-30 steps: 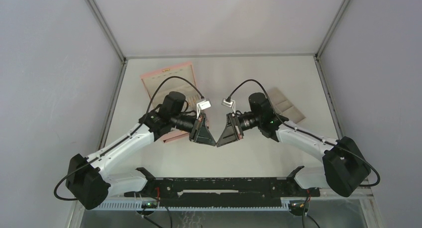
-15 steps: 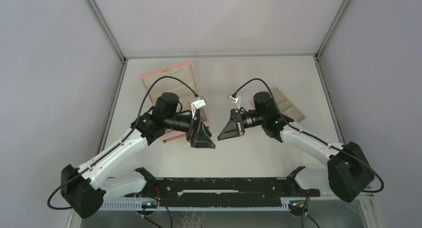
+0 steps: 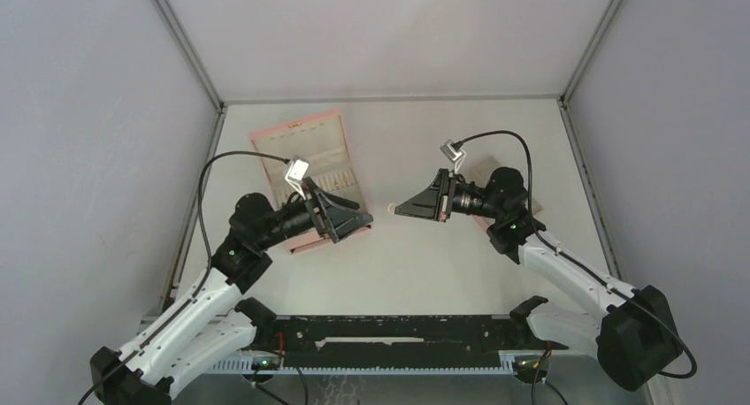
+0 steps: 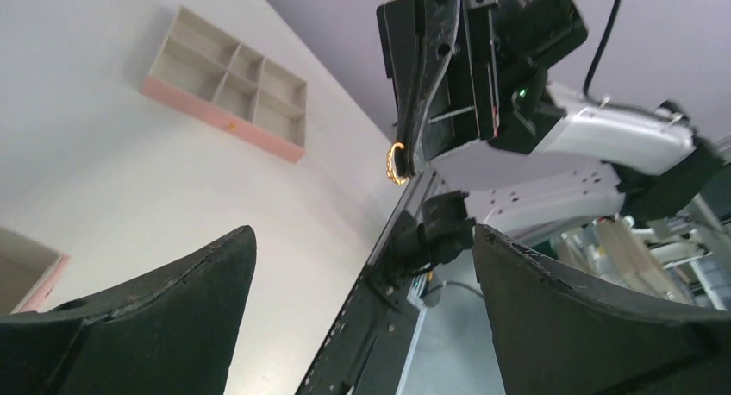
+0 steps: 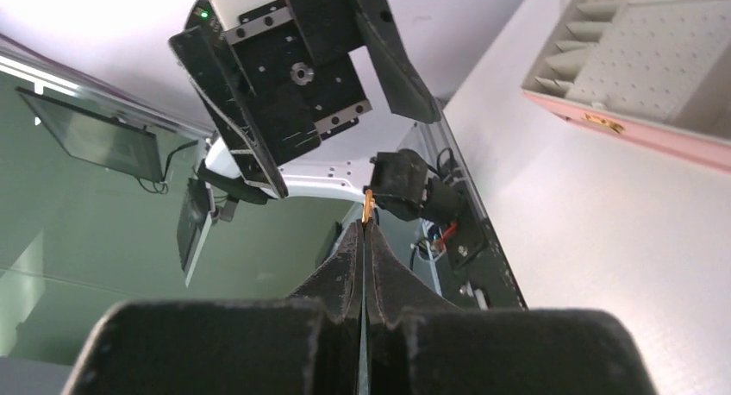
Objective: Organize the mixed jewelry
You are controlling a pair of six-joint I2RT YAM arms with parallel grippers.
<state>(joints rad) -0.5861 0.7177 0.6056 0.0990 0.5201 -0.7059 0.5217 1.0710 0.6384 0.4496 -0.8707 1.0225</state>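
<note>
One small orange-copper ring [image 4: 396, 164] of the mixed jewelry is pinched at the very tips of my right gripper [image 5: 365, 225], which is shut on it and held above the table's middle. The same ring [image 5: 368, 207] pokes out just past the pads, and in the top view the ring [image 3: 392, 209] is a tiny speck at the right gripper [image 3: 397, 210]. My left gripper [image 4: 364, 233] faces it, open wide with nothing between its fingers. From above, the left gripper [image 3: 355, 223] hangs a short way left of the ring.
An open pink box [image 3: 298, 136] with a beige lining lies at the back left, partly under the left arm. A beige compartmented tray [image 3: 516, 191] sits at the right, behind the right arm. The black base rail [image 3: 389, 327] runs along the near edge.
The left gripper has opened, let go of the ring and drawn back to the left. The right gripper has shut on the ring and pulled away toward the back and up.
</note>
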